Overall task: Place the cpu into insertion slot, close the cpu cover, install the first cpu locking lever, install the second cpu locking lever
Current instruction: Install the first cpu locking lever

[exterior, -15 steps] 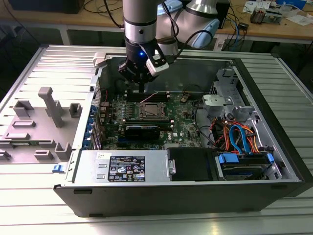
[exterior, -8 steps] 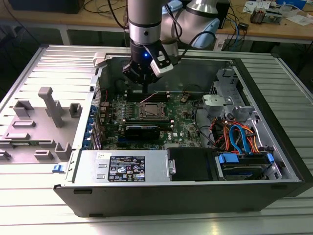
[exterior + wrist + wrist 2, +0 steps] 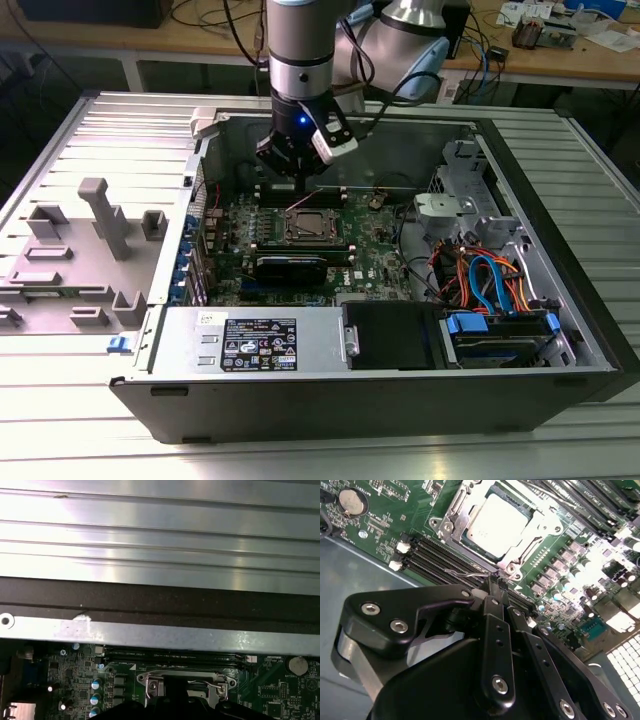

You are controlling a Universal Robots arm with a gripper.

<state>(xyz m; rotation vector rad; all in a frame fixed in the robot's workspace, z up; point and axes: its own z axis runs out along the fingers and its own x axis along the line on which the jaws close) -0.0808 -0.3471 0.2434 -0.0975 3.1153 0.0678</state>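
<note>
- Gripper of black metal [image 3: 298, 180] hangs over the silver-rimmed square insertion slot [image 3: 310, 226] on the green circuit board [image 3: 372, 246], seen in the exterior view.
- Second wrist view: the dull silver square cpu [image 3: 495, 522] is seated and the silvery frame cpu cover [image 3: 451, 516] is closed. The narrowed jaws pinch a thin wire locking lever [image 3: 470, 572].
- First wrist view: the levers look not yet latched.

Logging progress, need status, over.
End effector shut on lever. CPU seated, cover down. No obstruction seen.
</note>
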